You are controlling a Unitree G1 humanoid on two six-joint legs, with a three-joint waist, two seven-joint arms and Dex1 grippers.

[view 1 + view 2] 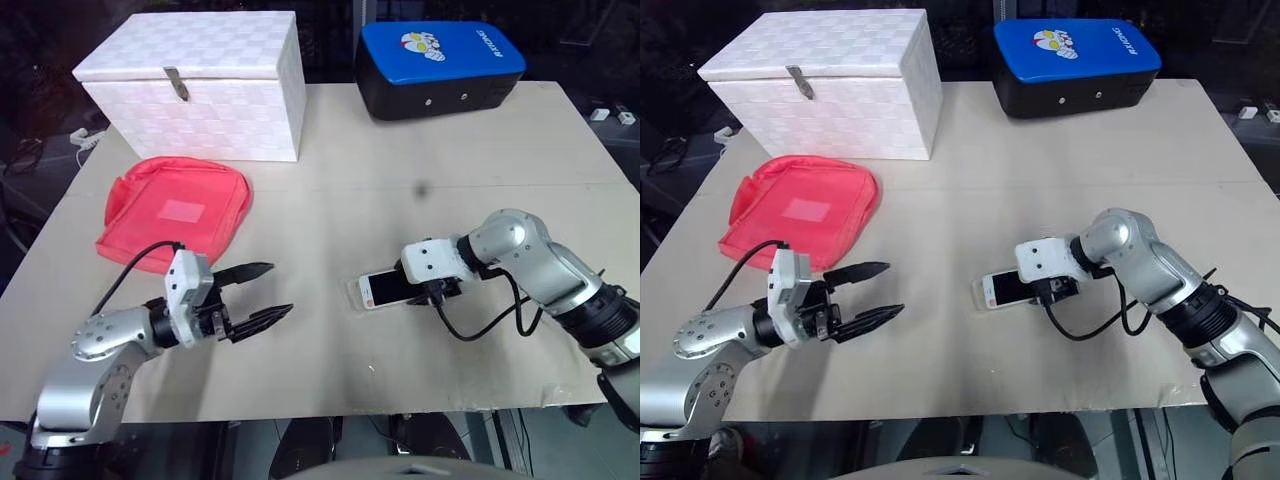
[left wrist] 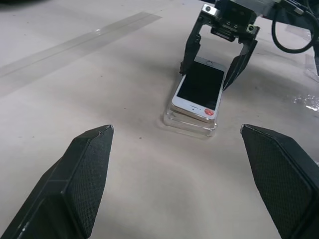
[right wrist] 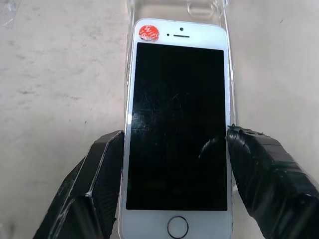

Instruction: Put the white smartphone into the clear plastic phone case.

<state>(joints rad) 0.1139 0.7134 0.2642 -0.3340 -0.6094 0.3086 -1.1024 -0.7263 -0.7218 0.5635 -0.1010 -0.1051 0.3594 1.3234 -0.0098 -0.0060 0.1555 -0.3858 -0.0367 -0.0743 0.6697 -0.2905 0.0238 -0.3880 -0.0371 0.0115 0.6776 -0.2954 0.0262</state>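
Right, your right gripper has its fingers on the long edges of the white smartphone, clasping it screen-up over the clear plastic phone case on the table. Your left gripper hovers spread wide and empty, well apart from the phone.

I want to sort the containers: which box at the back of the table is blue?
The blue box, at the back right; the other, the white woven box at back left, has a metal latch.
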